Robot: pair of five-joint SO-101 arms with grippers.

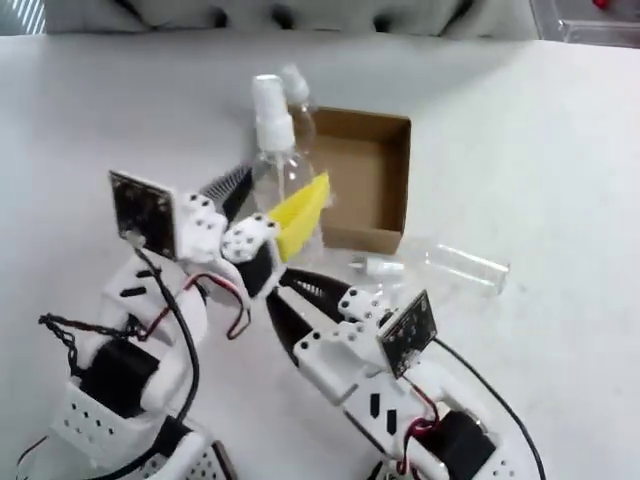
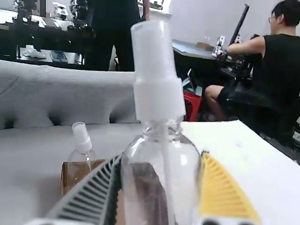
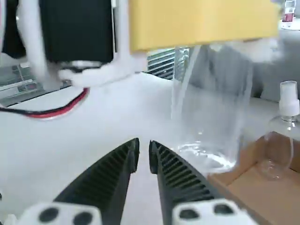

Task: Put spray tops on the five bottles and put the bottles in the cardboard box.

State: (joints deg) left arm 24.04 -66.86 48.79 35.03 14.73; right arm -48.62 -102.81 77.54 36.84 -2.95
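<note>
My left gripper is shut on a clear bottle with a white spray top. It holds the bottle upright beside the near-left side of the cardboard box. The bottle's body sits between the ribbed grey finger and the yellow finger. A second capped bottle stands inside the box at its far corner. An uncapped bottle lies on the table beside a loose spray top. My right gripper, its black fingers open with nothing between them, rests low on the table below the held bottle.
The two arm bases stand well apart at the table's near edge, with loose wires by the left one. White tabletop extends to the right of the box. A padded grey edge borders the far side of the table.
</note>
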